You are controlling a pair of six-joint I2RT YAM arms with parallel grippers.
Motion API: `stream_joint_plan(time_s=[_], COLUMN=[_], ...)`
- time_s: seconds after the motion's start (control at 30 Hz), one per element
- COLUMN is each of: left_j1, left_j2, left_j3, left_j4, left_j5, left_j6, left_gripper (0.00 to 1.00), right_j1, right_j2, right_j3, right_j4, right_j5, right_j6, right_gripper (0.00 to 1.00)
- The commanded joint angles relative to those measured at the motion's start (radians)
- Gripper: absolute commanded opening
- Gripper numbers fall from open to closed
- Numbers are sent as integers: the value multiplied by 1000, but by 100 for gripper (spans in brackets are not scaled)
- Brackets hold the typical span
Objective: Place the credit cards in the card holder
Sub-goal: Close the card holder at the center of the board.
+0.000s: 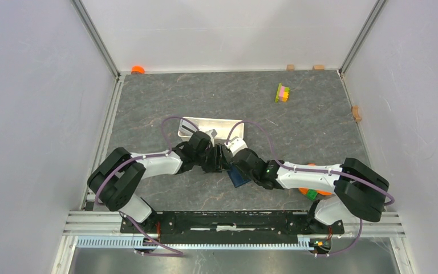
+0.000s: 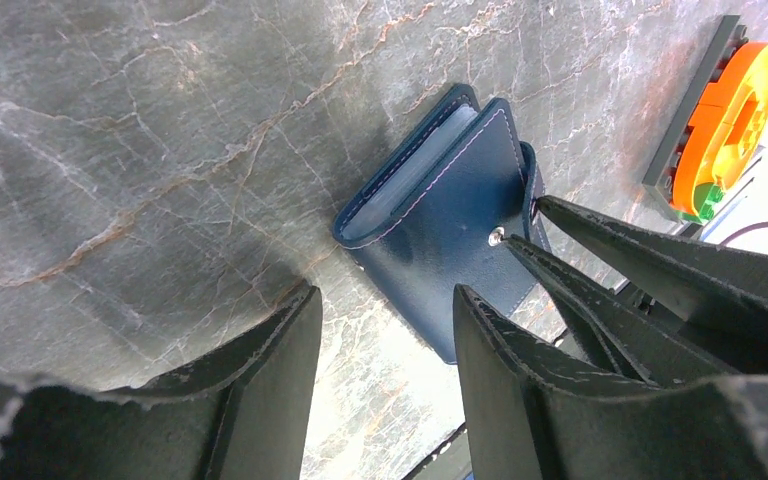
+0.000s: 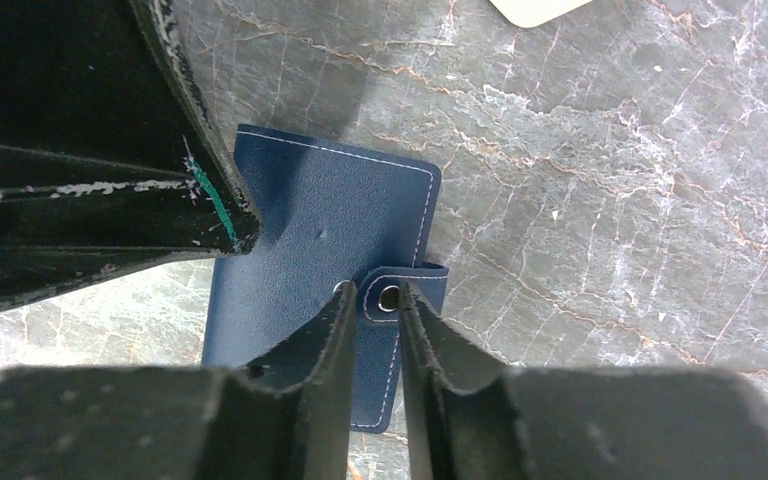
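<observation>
The wallet [image 1: 239,176] lies on the table [image 1: 165,97] just right of the middle, closer to the near edge than the far. The tray [image 1: 211,127] lies behind it, at the table's centre. The right jaws stand over the wallet, its strap [image 3: 390,298] between them; the left jaws stand just left of it. A block stack [image 1: 283,92] sits toward the far right corner, a cap [image 1: 137,69] at the far left corner, and a disc [image 1: 308,191] under the right arm near the near edge.
</observation>
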Motion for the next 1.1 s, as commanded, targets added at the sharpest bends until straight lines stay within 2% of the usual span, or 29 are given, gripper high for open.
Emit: stream_joint_plan(time_s=[0.0, 0.23, 0.5, 0.83, 1.07], left_j1=[2, 2, 1, -1, -1], left_j2=[17, 45, 87, 130, 132], left_j3=[31, 52, 75, 101, 107], left_j4=[-5, -9, -22, -46, -58], left_j5=[6, 19, 21, 22, 12], left_j6=[7, 16, 27, 34, 40], left_gripper=[58, 57, 57, 56, 54], right_j1=[5, 5, -17, -102, -105], right_j2=[-3, -23, -41, -82, -81], right_j3=[44, 44, 30, -36, -53], right_j4=[4, 2, 13, 90, 89], right_j5=[34, 26, -42, -244, -282], right_j6=[-13, -21, -27, 8, 14], right_gripper=[23, 0, 0, 0, 0])
